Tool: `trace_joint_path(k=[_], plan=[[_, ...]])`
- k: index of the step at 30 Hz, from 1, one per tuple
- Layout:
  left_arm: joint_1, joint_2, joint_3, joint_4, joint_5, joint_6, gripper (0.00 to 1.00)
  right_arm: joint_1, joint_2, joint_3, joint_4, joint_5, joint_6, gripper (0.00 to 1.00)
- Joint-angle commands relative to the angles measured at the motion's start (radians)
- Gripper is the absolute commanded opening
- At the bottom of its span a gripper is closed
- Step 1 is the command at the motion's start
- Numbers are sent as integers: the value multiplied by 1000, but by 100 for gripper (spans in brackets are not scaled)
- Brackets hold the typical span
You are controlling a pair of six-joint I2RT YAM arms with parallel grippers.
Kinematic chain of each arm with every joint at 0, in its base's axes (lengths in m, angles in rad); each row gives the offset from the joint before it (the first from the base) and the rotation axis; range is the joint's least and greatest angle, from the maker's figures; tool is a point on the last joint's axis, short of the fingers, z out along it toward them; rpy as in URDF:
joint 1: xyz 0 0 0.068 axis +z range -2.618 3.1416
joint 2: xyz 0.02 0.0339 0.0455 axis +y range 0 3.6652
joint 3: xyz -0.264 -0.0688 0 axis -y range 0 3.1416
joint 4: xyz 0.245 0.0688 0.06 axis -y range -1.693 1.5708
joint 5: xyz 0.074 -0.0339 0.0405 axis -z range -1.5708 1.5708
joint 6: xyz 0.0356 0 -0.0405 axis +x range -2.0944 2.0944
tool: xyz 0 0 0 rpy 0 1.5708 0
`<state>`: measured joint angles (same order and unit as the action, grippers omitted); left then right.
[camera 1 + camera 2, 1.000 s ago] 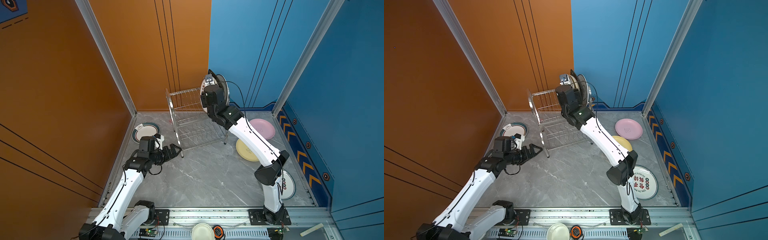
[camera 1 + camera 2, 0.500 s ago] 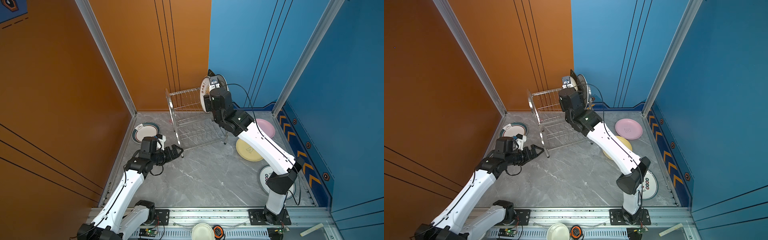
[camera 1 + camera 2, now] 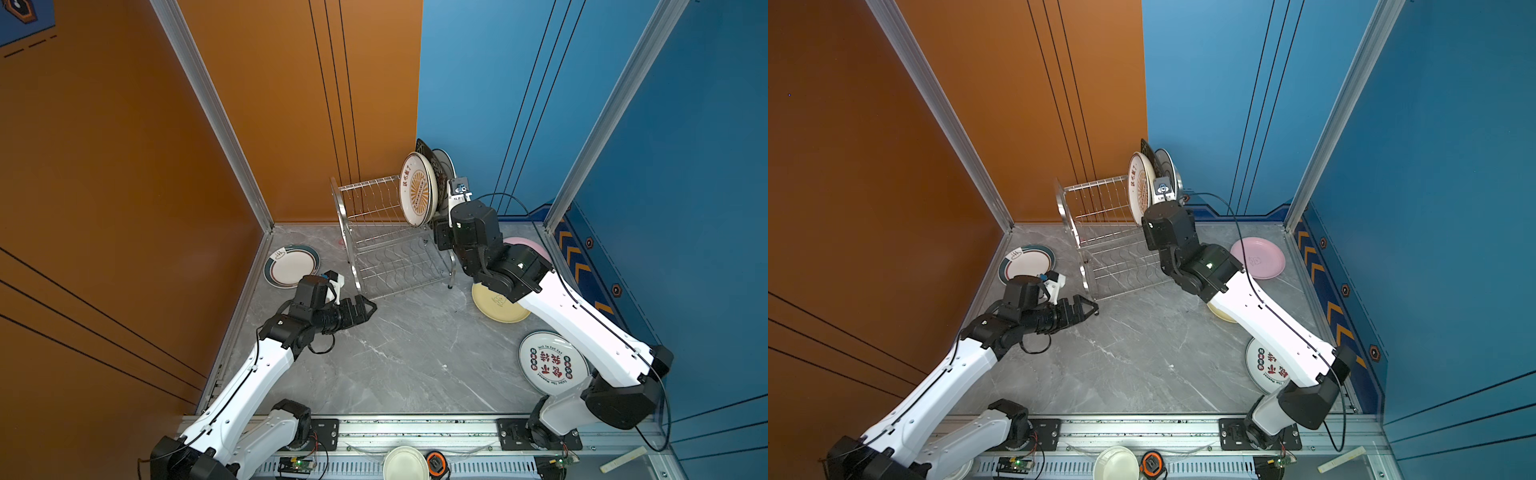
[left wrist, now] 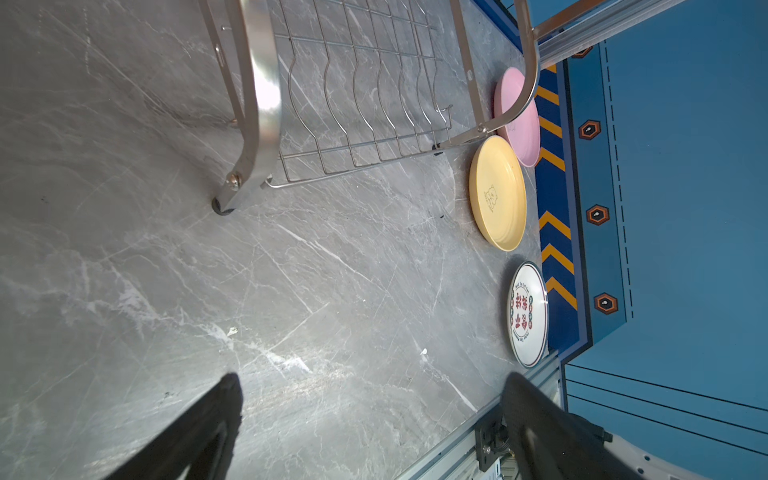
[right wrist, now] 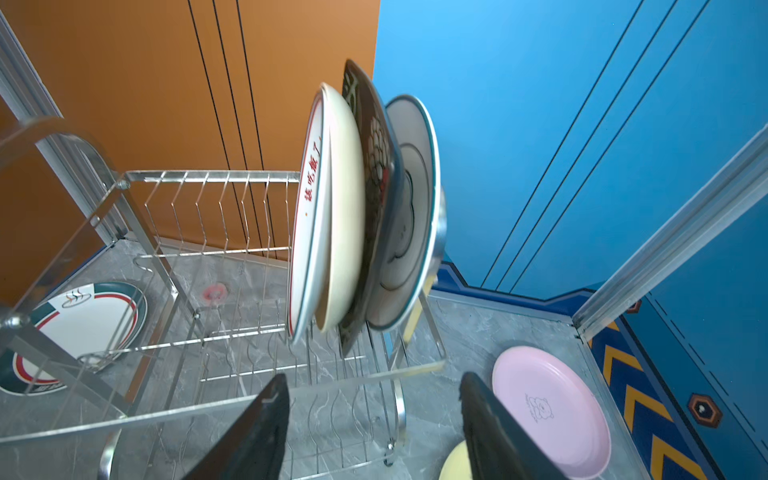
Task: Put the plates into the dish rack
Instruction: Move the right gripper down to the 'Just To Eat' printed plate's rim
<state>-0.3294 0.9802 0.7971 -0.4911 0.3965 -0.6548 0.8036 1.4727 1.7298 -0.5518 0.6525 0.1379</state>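
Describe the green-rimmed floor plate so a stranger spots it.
Find the dish rack at the back. Left of it, by the orange wall, lies one plate. Unlike the pink plate and the yellow plate, it has a dark green rim.

Orange wall [image 3: 249, 104], blue wall [image 3: 478, 83] — grey marble floor [image 3: 407, 353], evenly lit.

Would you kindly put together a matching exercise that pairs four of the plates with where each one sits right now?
Things:
1. orange-sunburst plate
2. green-rimmed plate
3. pink plate
4. red-lettered plate

Places, as seen in the top views:
A. flat, at the front right of the table
B. standing on edge in the upper shelf of the dish rack
C. flat, left of the rack
D. flat, right of the rack, towards the back

Pairs: 1-B, 2-C, 3-D, 4-A
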Motion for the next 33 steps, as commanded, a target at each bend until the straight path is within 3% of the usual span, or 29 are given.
trace_joint_path(k=[1, 4, 10, 21, 27, 33], plan=[[-21, 3, 19, -13, -29, -3, 98, -42, -100, -136, -91, -4, 112, 66], [-32, 5, 13, -13, -29, -5, 98, -95, -189, -266, -132, -39, 191, 66], [-50, 15, -18, 24, -3, -5, 98, -324, -343, -491, -199, -150, 317, 67], [-96, 65, -37, 60, 8, -8, 98, -956, -479, -842, -251, -540, 428, 81], [-121, 103, -32, 75, 7, -9, 98, -1223, -437, -910, -227, -558, 418, 90], [-132, 136, -13, 74, 33, -3, 98, -1343, -362, -913, -192, -545, 375, 93]])
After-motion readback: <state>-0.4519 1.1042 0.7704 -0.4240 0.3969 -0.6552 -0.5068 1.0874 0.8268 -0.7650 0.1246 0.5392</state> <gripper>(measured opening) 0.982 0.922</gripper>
